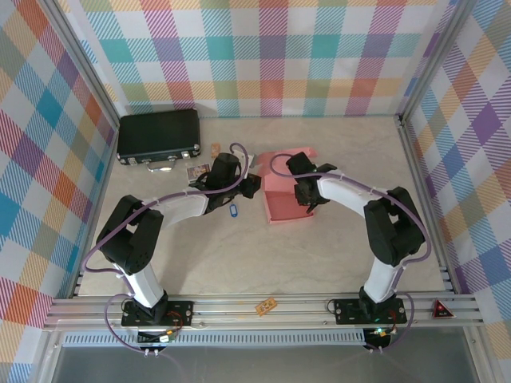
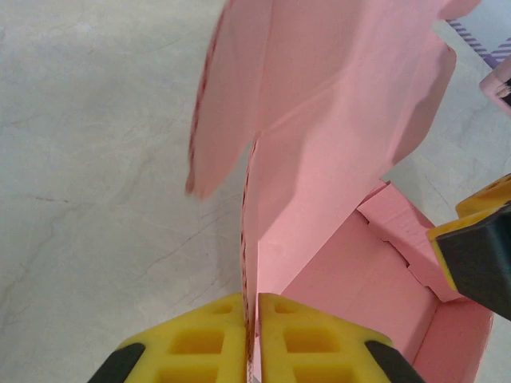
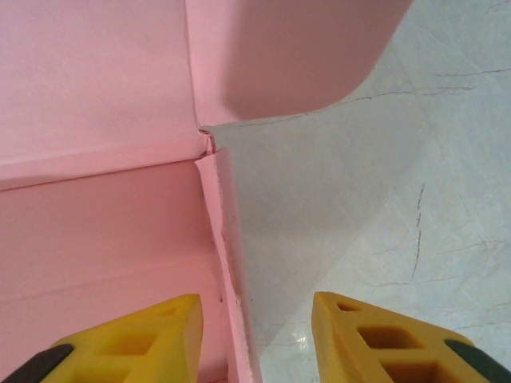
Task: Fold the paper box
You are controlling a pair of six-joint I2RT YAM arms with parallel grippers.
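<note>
The salmon-pink paper box [image 1: 281,206] lies mid-table, partly folded, with a lid panel raised at its far side. My left gripper [image 1: 253,185] is at the box's left edge, and in the left wrist view it [image 2: 251,315] is shut on the upright pink panel [image 2: 319,120], whose thin edge runs between the yellow pads. My right gripper [image 1: 306,199] hangs over the box's right side. In the right wrist view it [image 3: 255,311] is open and straddles the right side wall [image 3: 227,263], one finger over the pink floor, one over bare table.
A black hard case [image 1: 158,136] sits at the back left. A blue tag [image 1: 233,211] lies by the left arm, with small cards [image 1: 196,170] near it. The right gripper's finger [image 2: 479,247] shows beside the box tray [image 2: 375,295]. Plaid walls enclose the table.
</note>
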